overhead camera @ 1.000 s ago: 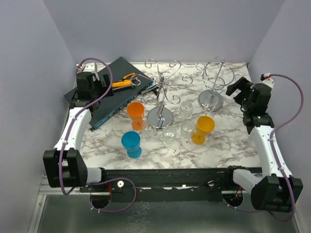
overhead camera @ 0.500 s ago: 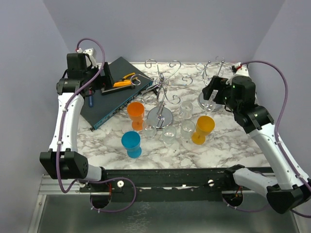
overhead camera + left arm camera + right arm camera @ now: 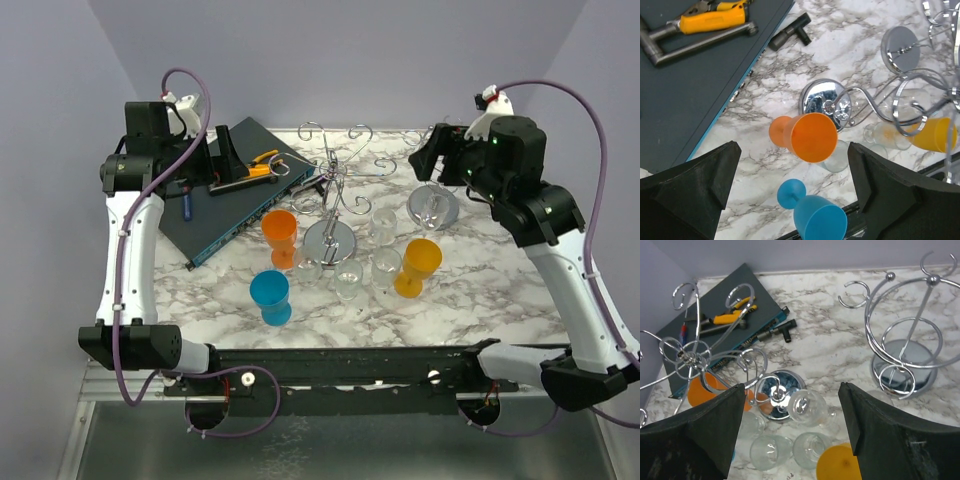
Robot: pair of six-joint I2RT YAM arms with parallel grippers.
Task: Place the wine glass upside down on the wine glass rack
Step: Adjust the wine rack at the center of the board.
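Note:
Several wine glasses stand upright round the middle rack (image 3: 330, 240): an orange one (image 3: 279, 232), a blue one (image 3: 271, 296), a yellow one (image 3: 418, 265) and clear ones (image 3: 384, 224). A second chrome rack (image 3: 433, 205) stands at the back right. My left gripper (image 3: 225, 155) hangs open high over the dark case; its wrist view looks down on the orange glass (image 3: 812, 137) and the blue glass (image 3: 817, 220). My right gripper (image 3: 437, 160) hovers open above the right rack (image 3: 905, 355), with a clear glass (image 3: 807, 405) far below between its fingers. Neither gripper holds anything.
A dark blue case (image 3: 235, 205) lies at the back left with yellow pliers (image 3: 255, 165) and a metal tool on it. A small black T-shaped part (image 3: 790, 31) lies beside the case. The middle rack's curled arms (image 3: 700, 352) reach up and outward. Walls close three sides.
Both arms have unfolded and risen. The right gripper has swung inward from the right edge to above the right rack. The left gripper has lifted and now points down past the case.

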